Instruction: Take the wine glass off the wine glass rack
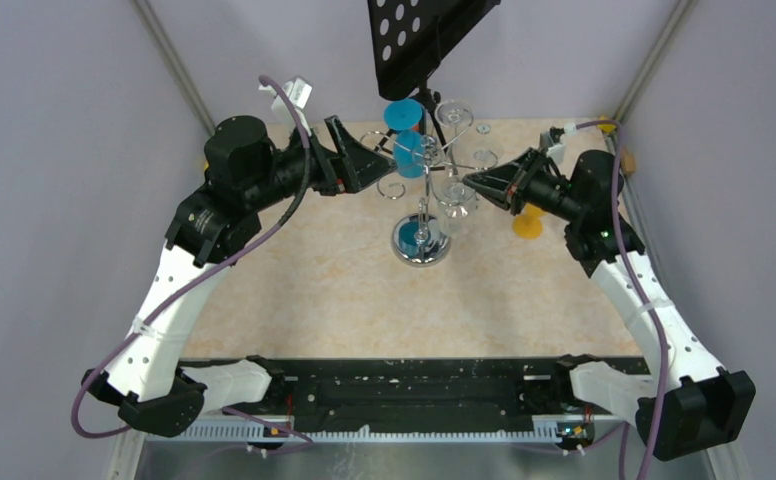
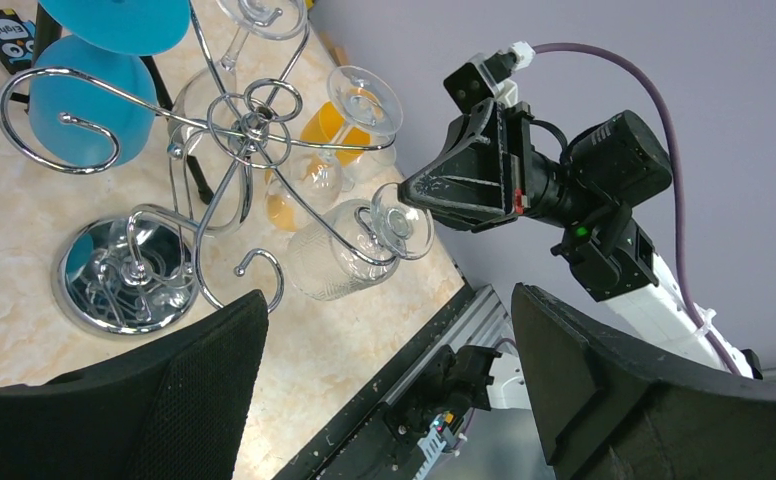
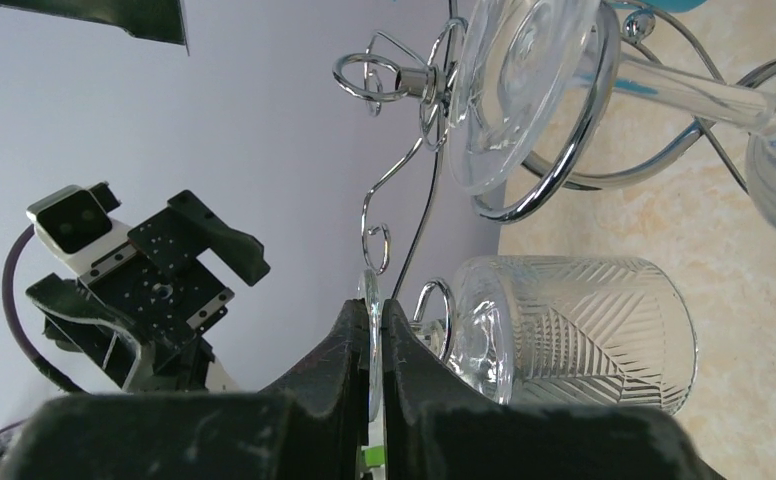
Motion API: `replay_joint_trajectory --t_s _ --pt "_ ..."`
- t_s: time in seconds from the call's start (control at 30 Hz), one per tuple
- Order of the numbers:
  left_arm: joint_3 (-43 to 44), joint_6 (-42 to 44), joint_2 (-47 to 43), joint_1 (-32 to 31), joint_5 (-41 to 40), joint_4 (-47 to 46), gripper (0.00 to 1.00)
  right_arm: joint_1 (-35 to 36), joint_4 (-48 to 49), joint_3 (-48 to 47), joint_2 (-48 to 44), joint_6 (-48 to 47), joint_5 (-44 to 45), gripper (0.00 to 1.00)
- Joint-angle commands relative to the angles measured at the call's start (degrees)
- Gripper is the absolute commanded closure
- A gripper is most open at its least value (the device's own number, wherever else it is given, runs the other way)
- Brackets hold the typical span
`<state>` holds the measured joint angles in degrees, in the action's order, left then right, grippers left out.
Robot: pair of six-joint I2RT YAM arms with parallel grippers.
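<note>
Beige marbled table (image 1: 314, 290) carries a shiny chrome wire rack (image 1: 423, 205) with scrolled arms and a round mirrored base. Near the rack top, left gripper (image 2: 389, 300) has jaws wide apart, holding nothing. Opposite, right gripper (image 3: 374, 318) has fingers nearly together, pinching the thin foot of a clear ribbed wine glass (image 3: 574, 335). Glass hangs bowl-down from a scrolled arm.

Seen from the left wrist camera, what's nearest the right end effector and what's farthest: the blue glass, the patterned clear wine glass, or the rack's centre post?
1. Patterned clear wine glass: touching, its foot pinched in the right end effector.
2. Centre post of the wine glass rack: mid-frame, left of that glass.
3. Blue glass: far left, beyond the post.
</note>
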<state>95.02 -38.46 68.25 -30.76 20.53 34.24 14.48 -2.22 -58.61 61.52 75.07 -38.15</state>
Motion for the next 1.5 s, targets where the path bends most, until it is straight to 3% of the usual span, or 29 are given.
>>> replay_joint_trajectory --t_s 0.0,0.33,0.73,1.47 --pt "-0.1 0.4 -0.9 0.4 0.3 -2.0 0.05 0.6 1.2 -3.7 -2.6 3.0 -1.8 1.00" --pt "-0.3 0.3 -0.8 0.6 0.5 -2.1 0.06 3.0 1.7 -4.1 -1.4 4.1 -3.1 1.00" --pt "-1.3 0.0 -1.8 0.8 0.2 -2.1 0.06 6.5 11.1 -2.2 0.4 4.9 5.0 1.00" --pt "-1.4 -0.2 -1.6 1.1 1.0 -2.7 0.05 7.8 4.8 -1.0 -0.9 2.0 21.8 1.00"
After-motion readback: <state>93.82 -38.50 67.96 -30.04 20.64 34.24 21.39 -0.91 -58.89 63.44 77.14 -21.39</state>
